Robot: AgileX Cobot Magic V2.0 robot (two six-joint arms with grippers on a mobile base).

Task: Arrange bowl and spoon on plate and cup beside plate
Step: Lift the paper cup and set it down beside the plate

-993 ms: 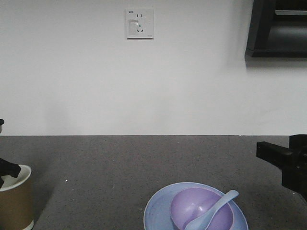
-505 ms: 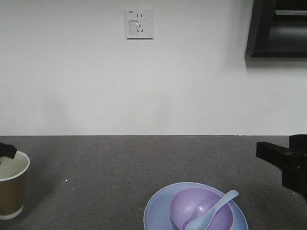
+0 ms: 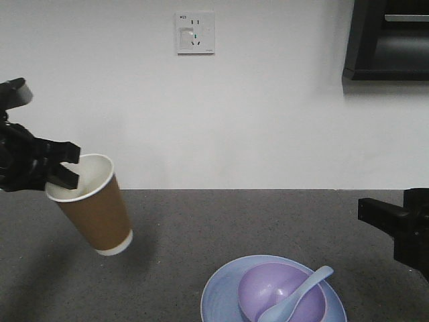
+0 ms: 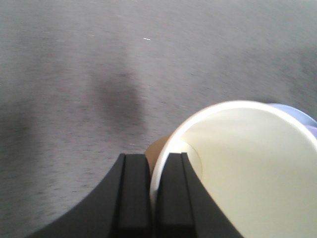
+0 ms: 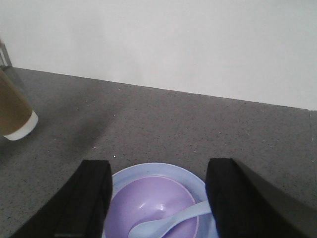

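The brown paper cup (image 3: 94,208) hangs tilted above the grey counter at the left, and my left gripper (image 3: 64,171) is shut on its white rim. In the left wrist view one finger sits inside the cup (image 4: 247,163) and one outside, with the left gripper (image 4: 152,156) pinching the wall. The lavender bowl (image 3: 281,292) rests on the light blue plate (image 3: 218,295), and the pale blue spoon (image 3: 298,298) lies in it, handle up to the right. My right gripper (image 5: 158,163) stands open above the plate (image 5: 148,171), bowl (image 5: 153,208) and spoon (image 5: 168,220). The cup (image 5: 12,111) shows far left there.
The grey speckled counter (image 3: 201,221) ends at a white wall behind. A wall socket (image 3: 195,32) is high on the wall and a dark cabinet (image 3: 389,40) hangs at the top right. My right arm's black body (image 3: 395,225) sits at the right edge.
The cup has been lifted off the counter at the far left and carried up and to the right, now tilted. The right arm, plate, bowl and spoon have not moved.
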